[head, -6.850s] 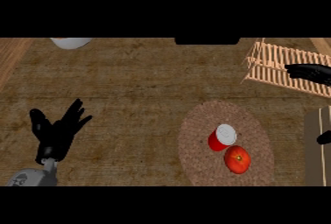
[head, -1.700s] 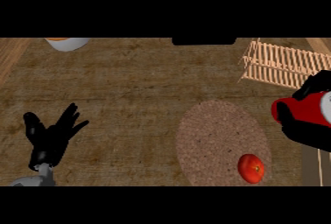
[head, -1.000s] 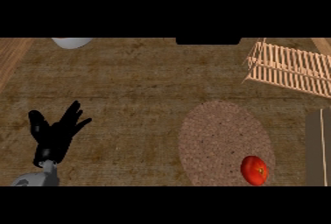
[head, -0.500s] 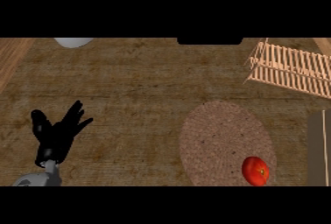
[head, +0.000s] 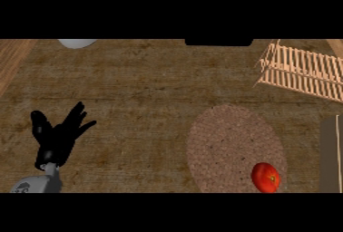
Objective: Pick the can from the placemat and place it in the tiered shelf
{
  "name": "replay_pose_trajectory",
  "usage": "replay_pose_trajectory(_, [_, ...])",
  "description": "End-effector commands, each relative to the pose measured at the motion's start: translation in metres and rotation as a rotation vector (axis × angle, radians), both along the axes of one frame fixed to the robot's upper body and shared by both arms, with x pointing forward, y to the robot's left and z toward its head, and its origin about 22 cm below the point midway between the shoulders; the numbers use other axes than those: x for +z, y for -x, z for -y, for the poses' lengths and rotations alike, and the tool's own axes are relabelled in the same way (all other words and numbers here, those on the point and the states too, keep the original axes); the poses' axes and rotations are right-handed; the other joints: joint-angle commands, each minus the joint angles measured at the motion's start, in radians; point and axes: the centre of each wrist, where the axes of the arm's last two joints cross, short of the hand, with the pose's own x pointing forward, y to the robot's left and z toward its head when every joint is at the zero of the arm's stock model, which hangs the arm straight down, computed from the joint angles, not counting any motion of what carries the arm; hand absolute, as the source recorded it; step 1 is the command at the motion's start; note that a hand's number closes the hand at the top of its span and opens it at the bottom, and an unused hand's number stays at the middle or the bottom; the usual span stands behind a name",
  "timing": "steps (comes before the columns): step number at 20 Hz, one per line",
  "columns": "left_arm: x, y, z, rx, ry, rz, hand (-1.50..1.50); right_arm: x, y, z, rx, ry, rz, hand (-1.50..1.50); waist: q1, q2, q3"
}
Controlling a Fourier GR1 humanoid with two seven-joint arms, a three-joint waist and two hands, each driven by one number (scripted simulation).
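A round woven placemat (head: 231, 145) lies on the counter at the right. No can shows on it or anywhere in view. The wooden tiered shelf (head: 301, 70) stands at the upper right, partly cut off by the edge. My left hand (head: 59, 133) rests open at the lower left, fingers up, far from the placemat. My right hand does not show.
A red tomato (head: 266, 177) sits on the placemat's lower right part. A pale bowl (head: 77, 43) shows at the top left edge. A dark object (head: 219, 42) sits at the top centre. A wooden strip (head: 13, 59) runs along the left edge.
The right hand, which held the red can at the right edge 1.7 s ago, has left the view with it. The left hand has stayed put.
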Motion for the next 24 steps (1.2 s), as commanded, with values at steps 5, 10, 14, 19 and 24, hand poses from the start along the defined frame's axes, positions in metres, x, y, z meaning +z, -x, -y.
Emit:
replay_pose_trajectory(5, [-0.019,0.011,-0.005,0.009,0.003,-0.058,0.00,-0.029,-0.029,0.021,-0.007,-0.003,0.000,1.50,-0.003,0.003,-0.004])
replay_pose_trajectory(10, [-0.005,-0.004,0.023,0.004,0.004,-0.042,0.00,-0.048,-0.053,0.016,-0.019,0.052,0.004,1.50,0.006,0.006,-0.004])
replay_pose_trajectory(14, [-0.016,0.014,0.012,0.002,0.003,-0.059,0.00,-0.045,-0.048,0.033,0.010,0.036,0.051,1.50,0.004,0.004,-0.004])
replay_pose_trajectory(19, [-0.011,0.004,0.010,-0.001,0.002,-0.022,0.00,-0.043,-0.050,0.040,0.041,0.025,0.064,1.50,0.001,0.004,-0.004])
replay_pose_trajectory(24, [0.005,-0.005,0.003,-0.018,0.004,-0.052,0.00,-0.051,-0.056,0.037,0.026,0.130,-0.020,1.50,0.000,0.003,-0.004])
